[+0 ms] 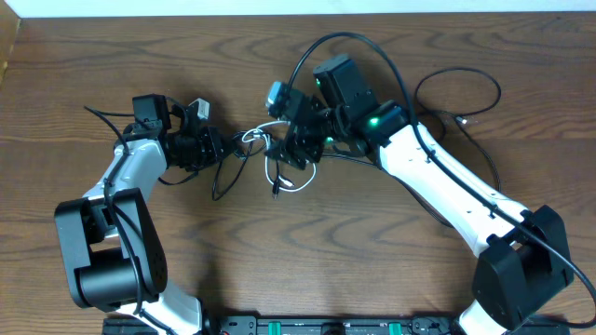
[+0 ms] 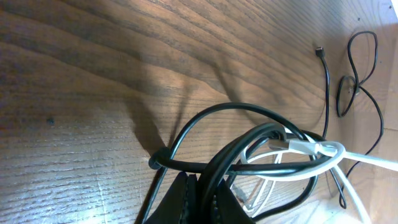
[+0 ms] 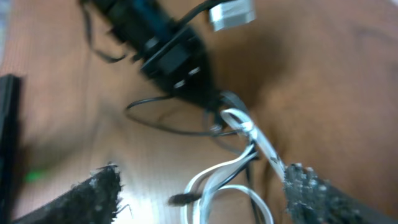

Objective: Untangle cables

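A knot of thin black cables and one white cable (image 1: 273, 173) lies mid-table between the two arms. My left gripper (image 1: 226, 149) is shut on a black cable (image 2: 249, 134); its jaws (image 2: 202, 199) pinch the cord where it loops with the white cable (image 2: 314, 149). My right gripper (image 1: 285, 151) hovers over the knot's right side, open, with the white cable's loops (image 3: 217, 177) between its fingers (image 3: 205, 196). In the blurred right wrist view the left gripper (image 3: 177, 56) is beyond the knot.
A thin black cable (image 1: 458, 93) from the knot lies looped at the far right; it also shows in the left wrist view (image 2: 357, 71). The wooden table (image 1: 307, 270) reaches its far edge near a white wall (image 1: 279, 7). Thick black arm wires (image 1: 363, 46) arch over the right wrist.
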